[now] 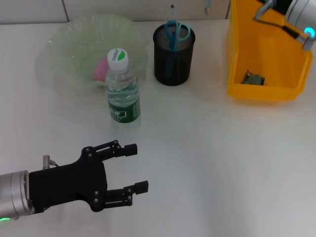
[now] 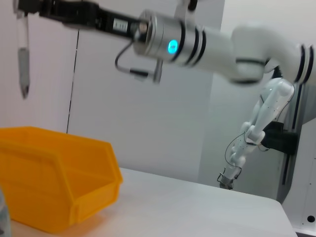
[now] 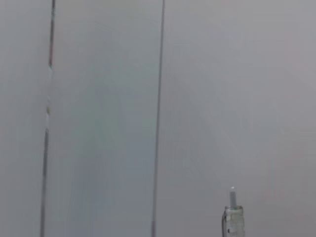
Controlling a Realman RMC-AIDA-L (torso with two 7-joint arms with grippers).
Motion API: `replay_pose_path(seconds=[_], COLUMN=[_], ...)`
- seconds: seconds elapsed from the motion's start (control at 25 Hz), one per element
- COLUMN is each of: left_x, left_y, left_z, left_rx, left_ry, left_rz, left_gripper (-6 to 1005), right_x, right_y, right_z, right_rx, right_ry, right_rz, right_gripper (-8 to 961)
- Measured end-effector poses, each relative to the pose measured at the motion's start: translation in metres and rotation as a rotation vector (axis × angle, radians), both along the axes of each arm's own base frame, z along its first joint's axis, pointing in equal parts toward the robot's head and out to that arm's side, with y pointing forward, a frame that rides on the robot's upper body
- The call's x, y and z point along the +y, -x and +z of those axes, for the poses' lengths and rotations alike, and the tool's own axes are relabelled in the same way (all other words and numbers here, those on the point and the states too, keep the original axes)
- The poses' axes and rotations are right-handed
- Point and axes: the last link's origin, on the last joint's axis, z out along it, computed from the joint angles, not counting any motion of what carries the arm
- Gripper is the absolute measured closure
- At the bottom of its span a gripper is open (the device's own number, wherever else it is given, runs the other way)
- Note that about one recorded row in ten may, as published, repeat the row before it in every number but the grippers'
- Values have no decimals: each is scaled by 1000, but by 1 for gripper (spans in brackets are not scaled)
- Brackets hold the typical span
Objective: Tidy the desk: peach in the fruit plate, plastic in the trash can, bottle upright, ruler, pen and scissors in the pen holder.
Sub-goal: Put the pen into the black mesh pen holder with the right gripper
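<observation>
Left gripper [image 1: 140,168] low over table [image 1: 222,163], jaws spread, empty. Right gripper [image 2: 22,7] pinches pen [image 2: 22,59] high (tip down) beyond yellow bin [image 1: 266,59]. Bottle [image 1: 122,89] upright.

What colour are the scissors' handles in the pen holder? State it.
Blue. The scissors stand handles-up in the black mesh pen holder, clearest in the head view.
</observation>
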Motion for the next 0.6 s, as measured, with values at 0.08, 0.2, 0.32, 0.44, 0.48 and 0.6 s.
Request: replay_pose_path(seconds=[0.08,0.2,0.32,0.44,0.48,0.6], left_x=[0,1,2,2,2,1], left_y=[0,-1,-1,0,0,0], left_z=[0,0,-1,-1,-1,-2], left_rx=[0,0,4,3,2,2], left_ry=[0,-1,1,2,2,2], left_rz=[-2,-3,3,7,9,13], left_gripper=[204,204,204,204,204,204], right_x=[-4,-7,-5,2,5,13], right_y=[-8,-16,-22,-26,-27,-27], right_z=[-13,-27,-44,-56,-59,-64], right_rx=[48,72,60,49,49,49], right_ry=[7,5,29,57,61,47], right_rz=[70,141,168,144,135,114], right_gripper=[829,829,829,830,830,830])
